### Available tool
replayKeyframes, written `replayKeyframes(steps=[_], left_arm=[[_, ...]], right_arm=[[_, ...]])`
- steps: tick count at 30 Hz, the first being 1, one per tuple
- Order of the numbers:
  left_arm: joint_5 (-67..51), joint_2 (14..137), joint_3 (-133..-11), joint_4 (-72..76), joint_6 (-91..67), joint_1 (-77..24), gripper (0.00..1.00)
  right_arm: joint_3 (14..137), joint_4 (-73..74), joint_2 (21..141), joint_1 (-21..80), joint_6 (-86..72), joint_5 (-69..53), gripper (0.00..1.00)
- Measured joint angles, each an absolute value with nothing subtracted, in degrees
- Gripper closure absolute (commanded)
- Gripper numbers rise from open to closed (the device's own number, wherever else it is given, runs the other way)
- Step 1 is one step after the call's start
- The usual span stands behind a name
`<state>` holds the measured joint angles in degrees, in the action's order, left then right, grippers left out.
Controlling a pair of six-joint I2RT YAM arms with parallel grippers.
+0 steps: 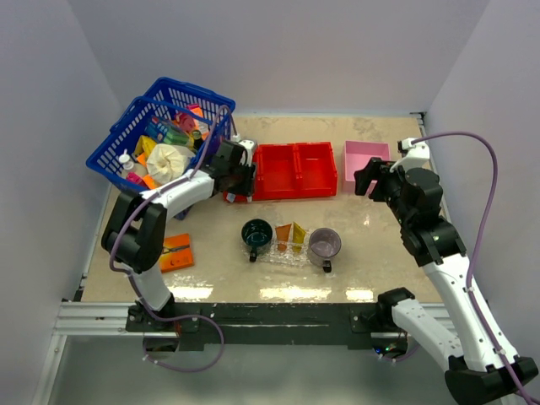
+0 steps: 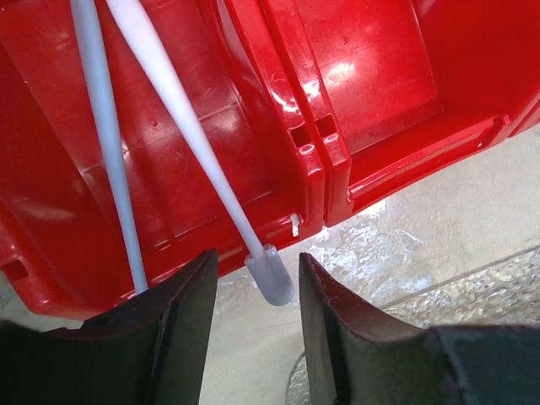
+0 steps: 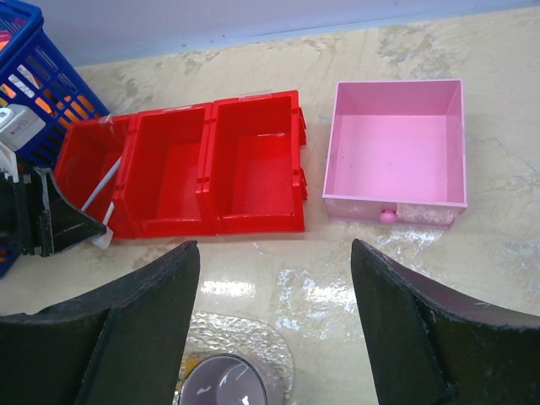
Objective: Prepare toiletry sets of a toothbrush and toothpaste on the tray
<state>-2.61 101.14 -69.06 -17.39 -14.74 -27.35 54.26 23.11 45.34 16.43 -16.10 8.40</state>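
Observation:
Two white toothbrushes lie slanted in the left compartment of the red bin. One toothbrush pokes its capped end over the bin's front rim, the other lies left of it. My left gripper straddles that capped end, open, with a gap on each side. Seen from above, the left gripper sits at the bin's left end. The clear bumpy tray holds an orange tube and a yellow-orange tube. My right gripper hovers open and empty above the table by the pink box.
A dark green cup and a purple cup stand at the tray's ends. A pink square box sits right of the red bin. A blue basket of items is at back left, and an orange razor pack lies front left.

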Motion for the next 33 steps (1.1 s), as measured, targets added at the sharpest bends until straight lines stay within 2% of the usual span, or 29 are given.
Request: replayKeyframes(steps=[33], left_arm=[[-1.7, 102.9, -68.9, -17.3, -16.0, -28.6, 0.57]], right_arm=[[54.0, 23.1, 45.3, 16.4, -16.0, 8.2, 0.25]])
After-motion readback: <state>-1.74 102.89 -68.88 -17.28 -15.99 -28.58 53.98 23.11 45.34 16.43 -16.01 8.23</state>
